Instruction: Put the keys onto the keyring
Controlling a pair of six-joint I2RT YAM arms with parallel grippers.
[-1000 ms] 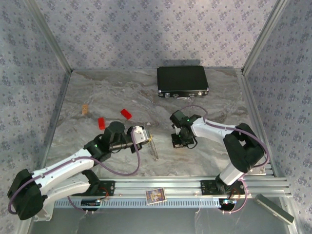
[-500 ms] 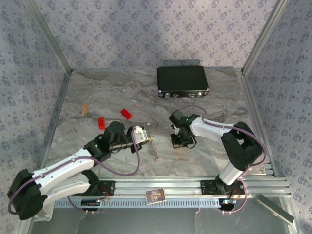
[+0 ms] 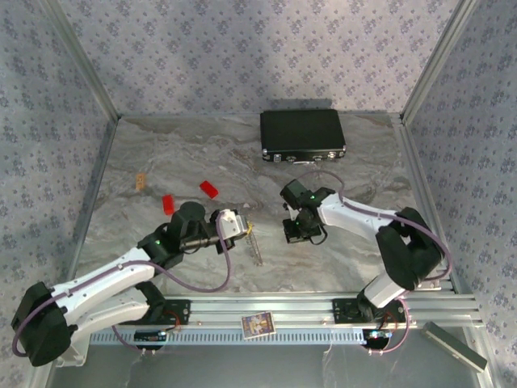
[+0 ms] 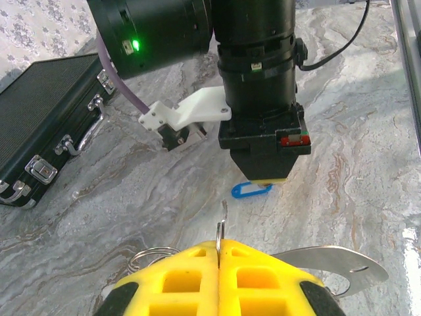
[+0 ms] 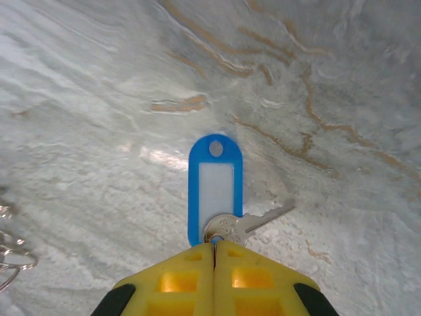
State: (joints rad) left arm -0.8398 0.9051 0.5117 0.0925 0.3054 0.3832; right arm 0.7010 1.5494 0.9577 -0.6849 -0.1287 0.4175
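Left gripper (image 4: 219,246) was clamped shut on the keyring (image 4: 221,230); right gripper (image 5: 214,246) pinched the blue key (image 5: 215,181) tight, near the left one.

Just ahead of the matt yellow plastic right fingers (image 5: 256,280), the key (image 5: 227,229) is smooth bright metal, its tag (image 5: 215,151) glossy blue plastic; between the left fingers (image 4: 177,286), the keyring (image 4: 221,232) is thin shiny wire; beneath, the table (image 5: 99,85) looks like polished marble.

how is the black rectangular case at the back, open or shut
Shut: the black rectangular case lies flat with its lid down, and the left wrist view shows its silver latches closed.
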